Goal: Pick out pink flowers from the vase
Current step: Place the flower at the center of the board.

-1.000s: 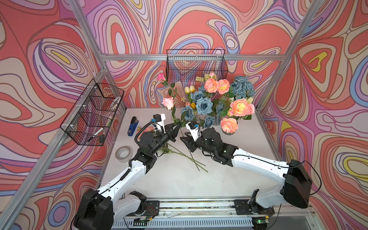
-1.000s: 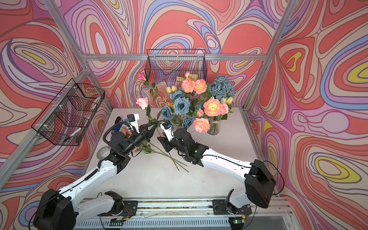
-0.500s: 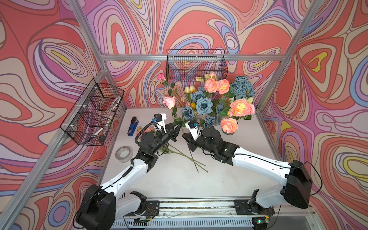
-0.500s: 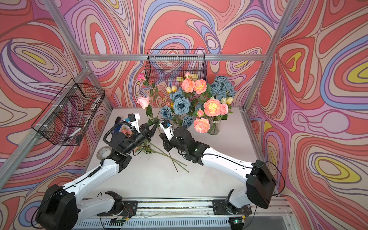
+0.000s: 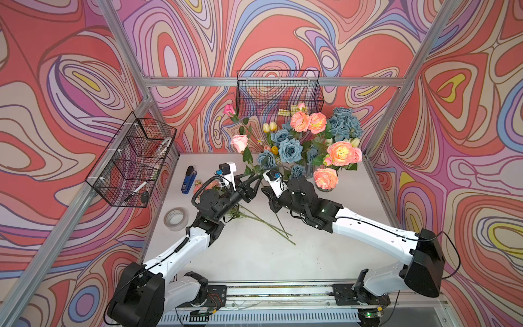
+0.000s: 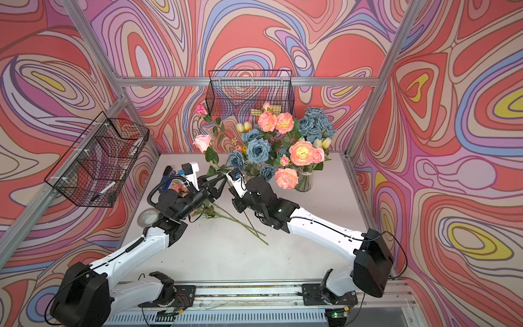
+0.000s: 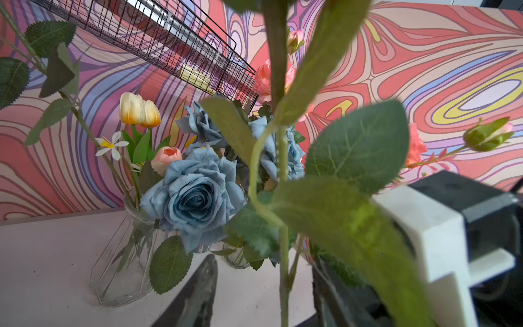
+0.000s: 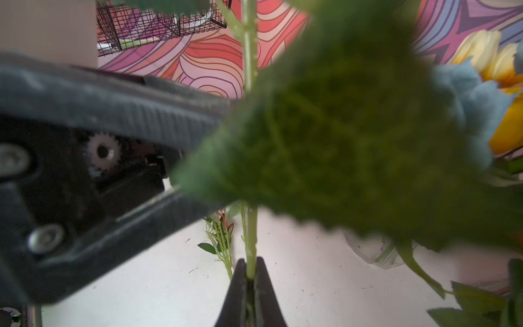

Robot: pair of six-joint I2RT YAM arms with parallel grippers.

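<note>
Your right gripper is pinched tight on the green stem of a pale pink rose, its two fingers meeting on it low down. Your left gripper faces it from the left with its jaws spread wide. The same stem runs between them unclamped. The two grippers meet above the middle of the table, just left of the vase.

The table is a plain white top with a few dark specks. It is closed in by walls of swirling red, pink, purple and yellow and by an aluminium frame. One wire basket hangs on the far wall and a second wire basket on the left wall. A blue stapler lies at the far left, and a tape roll sits nearer you on the left.

The held rose stands close to upright. Its long axis leans to the far left, with the bloom up and the cut end down toward the table. More pink flowers lie flat, partly hidden by your left arm. Their stems run diagonally, with the blooms far left and the cut ends near right. Several peach-pink blooms stand in the bouquet at the vase among the blue roses, facing up and outward.
</note>
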